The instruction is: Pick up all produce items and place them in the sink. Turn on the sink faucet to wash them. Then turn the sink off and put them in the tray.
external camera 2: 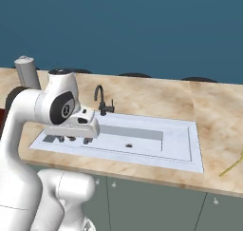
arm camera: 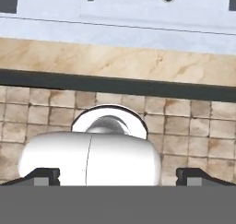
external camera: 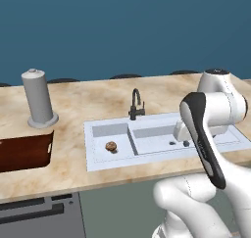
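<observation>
Your gripper (external camera: 182, 143) is closest to you, hanging in front of the counter with its fingers spread wide and nothing between them. The brown produce (external camera: 111, 146) sits in the left bowl, well off to the gripper's left. The faucet (external camera: 136, 104) stands behind and to its left. The tray (external camera: 24, 151) lies far to the left, past the sink, near a grey cylinder (external camera: 38, 98).

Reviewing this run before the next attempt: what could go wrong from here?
1. The brown item lies in the left basin of the sink; no red one shows, so it may get missed.
2. The open claw hangs in front of the counter, holding nothing; a low move forward could clip the divider or faucet.
3. The tray is cut off at the left edge, possibly a long reach.
</observation>
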You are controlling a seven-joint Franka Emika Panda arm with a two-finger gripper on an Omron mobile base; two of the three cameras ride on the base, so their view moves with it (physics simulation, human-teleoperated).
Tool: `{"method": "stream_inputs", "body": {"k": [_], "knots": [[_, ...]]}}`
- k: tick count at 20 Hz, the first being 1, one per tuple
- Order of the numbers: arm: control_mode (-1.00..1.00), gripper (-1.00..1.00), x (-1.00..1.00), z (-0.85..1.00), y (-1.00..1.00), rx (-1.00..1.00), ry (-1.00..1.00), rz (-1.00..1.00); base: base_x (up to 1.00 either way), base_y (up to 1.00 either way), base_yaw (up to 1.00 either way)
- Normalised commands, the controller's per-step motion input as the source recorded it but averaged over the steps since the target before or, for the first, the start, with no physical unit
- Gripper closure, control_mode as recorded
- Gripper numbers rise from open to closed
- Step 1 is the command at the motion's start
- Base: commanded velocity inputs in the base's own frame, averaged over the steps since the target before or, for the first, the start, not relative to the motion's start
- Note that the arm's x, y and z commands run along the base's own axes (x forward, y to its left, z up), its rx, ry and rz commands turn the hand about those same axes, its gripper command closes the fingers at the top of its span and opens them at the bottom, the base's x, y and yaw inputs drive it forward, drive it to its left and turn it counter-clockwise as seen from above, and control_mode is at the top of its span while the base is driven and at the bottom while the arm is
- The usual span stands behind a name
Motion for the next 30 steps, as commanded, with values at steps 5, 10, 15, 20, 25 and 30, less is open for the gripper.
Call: {"method": "stream_inputs", "body": {"k": [5,10,15,20,25,30], "knots": [[-1.0,-1.0,0.01,0.0,-0.42,0.0,0.0,-0.07,0.0,0.0,0.0],[-1.0,-1.0,0.13,-0.03,0.0,-0.01,0.07,-0.07,0.0,0.0,0.0],[-1.0,-1.0,0.11,0.0,0.0,0.0,0.07,-0.03,0.0,0.0,0.0],[-1.0,-1.0,0.0,0.0,0.0,0.0,0.01,0.0,0.0,0.0,0.0],[-1.0,-1.0,0.0,0.0,0.0,0.0,0.01,0.0,0.0,0.0,0.0],[1.0,-1.0,0.0,0.0,0.01,0.0,0.03,0.0,0.01,-0.07,0.0]]}}
